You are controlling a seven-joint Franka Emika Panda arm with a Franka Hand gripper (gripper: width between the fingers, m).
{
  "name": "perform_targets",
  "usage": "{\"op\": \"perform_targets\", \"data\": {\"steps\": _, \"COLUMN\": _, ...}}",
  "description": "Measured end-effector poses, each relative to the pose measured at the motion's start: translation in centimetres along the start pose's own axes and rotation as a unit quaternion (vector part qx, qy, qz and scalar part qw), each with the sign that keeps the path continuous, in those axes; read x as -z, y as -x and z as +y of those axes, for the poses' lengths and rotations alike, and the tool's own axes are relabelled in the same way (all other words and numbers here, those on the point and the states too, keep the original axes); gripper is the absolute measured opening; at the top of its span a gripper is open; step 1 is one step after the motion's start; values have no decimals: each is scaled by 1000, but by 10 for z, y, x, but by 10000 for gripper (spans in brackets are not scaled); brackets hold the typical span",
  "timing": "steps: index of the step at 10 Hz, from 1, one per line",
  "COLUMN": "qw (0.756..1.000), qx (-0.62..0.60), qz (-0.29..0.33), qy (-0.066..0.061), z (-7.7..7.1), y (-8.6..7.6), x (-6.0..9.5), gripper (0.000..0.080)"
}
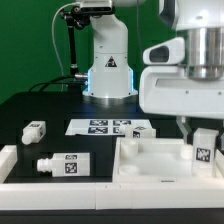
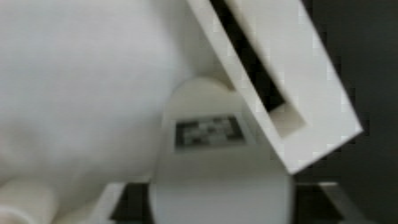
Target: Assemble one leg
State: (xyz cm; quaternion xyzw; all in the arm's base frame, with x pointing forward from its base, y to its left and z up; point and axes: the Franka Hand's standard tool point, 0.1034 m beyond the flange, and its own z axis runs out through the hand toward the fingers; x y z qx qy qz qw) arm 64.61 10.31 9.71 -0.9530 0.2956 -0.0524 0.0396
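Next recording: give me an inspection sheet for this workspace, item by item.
Surface: black table.
Job's things: tagged leg in the tool; wide white panel under it; three more tagged pieces lying loose.
Clutter: marker board flat on the table.
Grippers: tool shut on the leg, over the panel.
Cables: black cable beside the arm base.
Surroundings: green backdrop.

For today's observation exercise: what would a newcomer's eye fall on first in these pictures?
First, the big white gripper at the exterior view's right, closed on a tagged leg standing on the white tray-like panel. Next, two loose tagged parts lying on the black table at that view's left, with the marker board behind. The wrist view is filled by a close, blurred white leg with its tag.
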Motion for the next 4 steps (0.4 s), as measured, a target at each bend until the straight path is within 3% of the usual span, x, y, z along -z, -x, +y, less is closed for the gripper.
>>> {"op": "perform_targets", "data": {"steps": 2, "qw": 1000, "qx": -5, "qz": -1, "qy": -6, "z": -6, "y": -1, "x": 15, "gripper": 613}}
{"op": "perform_targets", "data": {"steps": 4, "qw": 1000, "qx": -6, "qz": -2, "qy": -3, "z": -4, "y": -1, "x": 12, "gripper": 638}}
